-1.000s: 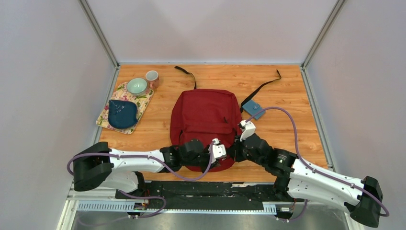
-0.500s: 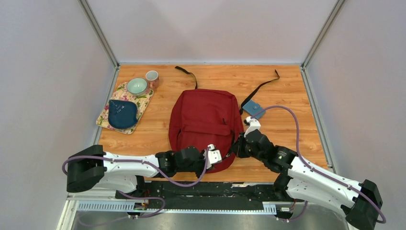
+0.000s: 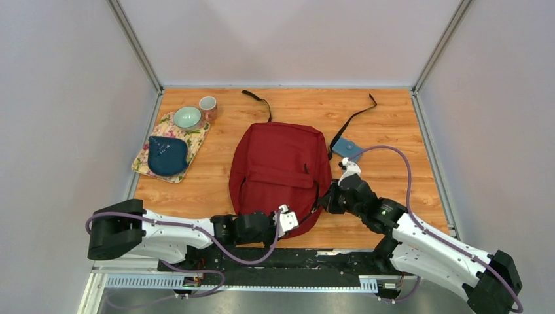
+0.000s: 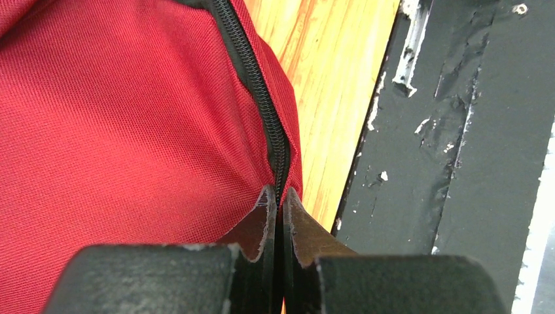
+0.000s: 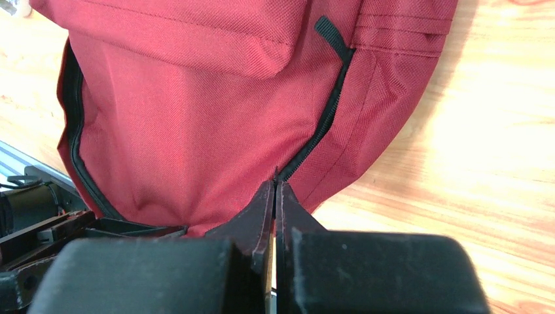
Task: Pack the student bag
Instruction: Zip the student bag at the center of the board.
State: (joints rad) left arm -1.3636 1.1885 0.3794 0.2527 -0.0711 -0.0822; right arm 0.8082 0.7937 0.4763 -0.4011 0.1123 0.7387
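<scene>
Red woven fabric, soft and light, is judged likely to sag when pulled. The student bag [image 3: 278, 163] is laid flat on the counter [image 3: 399, 124], ahead of both jaws. Left jaws and right jaws are each clamped on its black zip seam [image 4: 260, 98], judged the firmest hold.

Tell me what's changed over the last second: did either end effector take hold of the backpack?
The left end effector drew back toward the arm bases and closed on the zipper seam of the dark red backpack, which slid slightly left. The right end effector stayed shut on the zipper line at the other side. The teal wallet, cup, bowl and blue pouch did not move.
</scene>
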